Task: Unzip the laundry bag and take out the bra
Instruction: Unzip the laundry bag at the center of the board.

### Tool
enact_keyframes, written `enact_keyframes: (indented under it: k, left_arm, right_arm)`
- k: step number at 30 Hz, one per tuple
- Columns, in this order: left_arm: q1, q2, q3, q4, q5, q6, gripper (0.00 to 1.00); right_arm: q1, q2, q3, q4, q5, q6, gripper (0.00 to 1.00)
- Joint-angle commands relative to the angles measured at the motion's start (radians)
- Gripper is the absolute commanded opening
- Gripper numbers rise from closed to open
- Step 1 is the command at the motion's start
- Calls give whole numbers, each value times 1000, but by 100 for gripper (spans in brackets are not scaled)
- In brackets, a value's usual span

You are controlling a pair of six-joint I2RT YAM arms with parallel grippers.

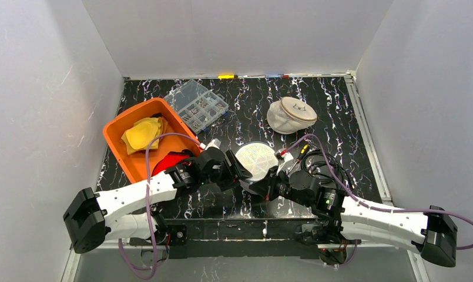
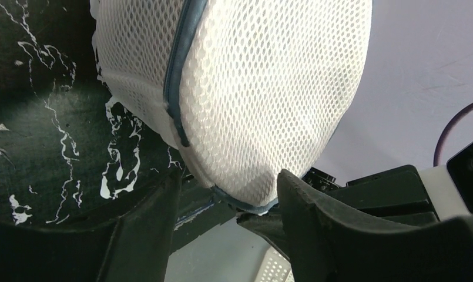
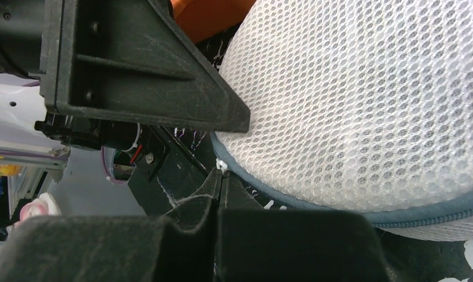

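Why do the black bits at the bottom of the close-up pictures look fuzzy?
Left wrist view: the left fingers sit too near the lens, so they blur, while the mesh bag is sharp. Right wrist view: same for the right fingers. Top view: evenly lit, sharp.

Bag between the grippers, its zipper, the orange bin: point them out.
Bag (image 1: 256, 160), top view, middle of its mesh face.
Zipper (image 2: 171, 76), left wrist view, blue tape along the side.
Bin (image 1: 131, 113), top view, far rim.

Orange bin (image 1: 113, 132) blocks left of the laundry bag (image 1: 257, 159); cables (image 1: 317, 160) block right.
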Motion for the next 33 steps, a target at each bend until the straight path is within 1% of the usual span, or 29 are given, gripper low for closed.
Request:
enact_keyframes:
  k: [1,4,6,7,9,17,22,26,30,33]
  left_arm:
    - [-5,-30,7,-12,-89,-2,56]
    - [-5,-36,9,-38,-120,2,53]
    - [-5,-34,13,-46,-131,6,48]
    - [-5,-32,14,-47,-134,10,44]
    - [-5,-25,18,-48,-138,15,32]
    - [-5,-19,31,-72,-152,35,0]
    - [-2,-35,68,-105,-169,134,0]
    - [19,-20,134,-140,-130,253,0]
    - [69,9,186,-129,-9,370,0]
    - [122,39,203,-91,137,427,0]
  right_arm:
    - [15,-6,-3,68,3,7,1]
    - [20,-14,-9,65,7,7,1]
    - [21,-19,-12,63,8,7,1]
    - [23,-21,-11,60,8,7,1]
    - [25,-24,-13,59,8,7,1]
    - [32,-42,-9,28,28,4,1]
    - [37,-89,48,-121,97,-41,1]
    - [37,-148,91,-260,155,-75,1]
    - [37,-186,118,-364,219,-74,1]
    - [37,-220,122,-419,268,-54,1]
